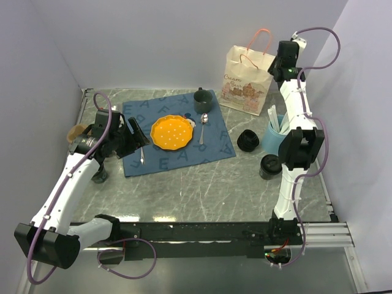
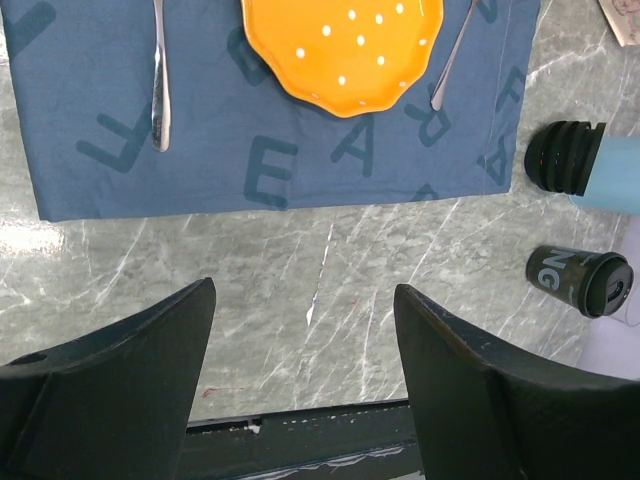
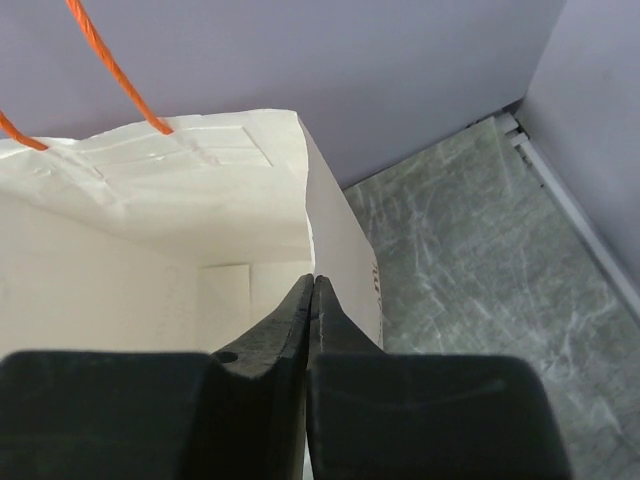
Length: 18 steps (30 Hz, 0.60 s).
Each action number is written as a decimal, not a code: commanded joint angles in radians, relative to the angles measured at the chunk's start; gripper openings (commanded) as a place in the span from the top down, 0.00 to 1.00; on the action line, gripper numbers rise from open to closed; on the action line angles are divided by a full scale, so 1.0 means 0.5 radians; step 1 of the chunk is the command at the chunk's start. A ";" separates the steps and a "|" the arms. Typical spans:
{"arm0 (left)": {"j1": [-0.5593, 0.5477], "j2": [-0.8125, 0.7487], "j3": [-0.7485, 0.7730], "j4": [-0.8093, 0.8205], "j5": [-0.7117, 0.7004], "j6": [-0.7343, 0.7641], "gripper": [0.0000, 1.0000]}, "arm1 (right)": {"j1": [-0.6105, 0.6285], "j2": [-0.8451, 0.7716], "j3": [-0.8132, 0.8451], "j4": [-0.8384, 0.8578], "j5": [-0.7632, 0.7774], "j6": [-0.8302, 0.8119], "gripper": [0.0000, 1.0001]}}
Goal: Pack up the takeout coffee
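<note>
The takeout coffee cup point(image 1: 270, 166), dark with a black lid, stands on the marble table right of the placemat; it also shows in the left wrist view point(image 2: 580, 281). The cream paper bag point(image 1: 247, 79) with orange handles stands open at the back right. My right gripper point(image 1: 277, 67) sits at the bag's right top edge; in the right wrist view point(image 3: 313, 280) its jaws are pressed together on the edge of the bag wall point(image 3: 335, 230). My left gripper point(image 1: 136, 136) hovers over the placement's left side, open and empty point(image 2: 305, 300).
A blue placemat point(image 1: 177, 153) carries an orange plate point(image 1: 170, 131), a dark mug point(image 1: 202, 99), a spoon point(image 1: 203, 127) and a second utensil point(image 1: 141, 154). A black ribbed object point(image 1: 247, 140) and a light blue cup with sticks point(image 1: 274, 138) stand beside the right arm.
</note>
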<state>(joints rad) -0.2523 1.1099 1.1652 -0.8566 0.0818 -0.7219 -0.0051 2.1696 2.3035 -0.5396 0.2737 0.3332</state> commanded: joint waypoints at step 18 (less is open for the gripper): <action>-0.005 0.063 0.360 -0.057 -0.133 -0.010 0.22 | -0.002 -0.369 0.185 -0.013 -0.400 -0.013 1.00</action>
<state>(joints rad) -0.2523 1.1416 1.3041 -0.8799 0.0410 -0.7227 -0.0200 2.1231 2.3558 -0.5457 0.1062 0.3359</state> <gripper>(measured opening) 0.779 0.008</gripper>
